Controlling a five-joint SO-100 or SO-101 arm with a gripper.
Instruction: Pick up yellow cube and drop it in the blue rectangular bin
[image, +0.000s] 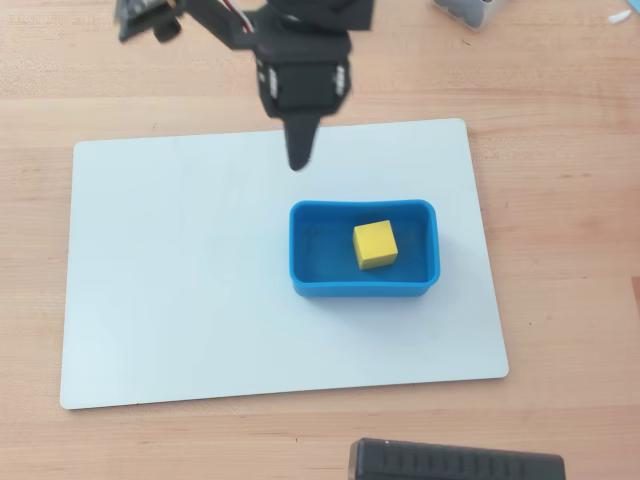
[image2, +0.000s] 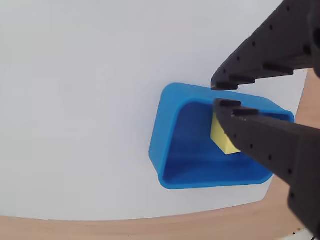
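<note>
The matte yellow cube (image: 375, 244) sits on the flat floor of the smooth blue rectangular bin (image: 311, 285), right of centre in the overhead view, its edges turned slightly off the bin's walls. The bin's long axis runs left-right on a white board (image: 180, 300) over the wooden bench (image: 560, 150). The black gripper (image2: 220, 95) hangs empty above the bin's rim, fingertips nearly together.
</note>
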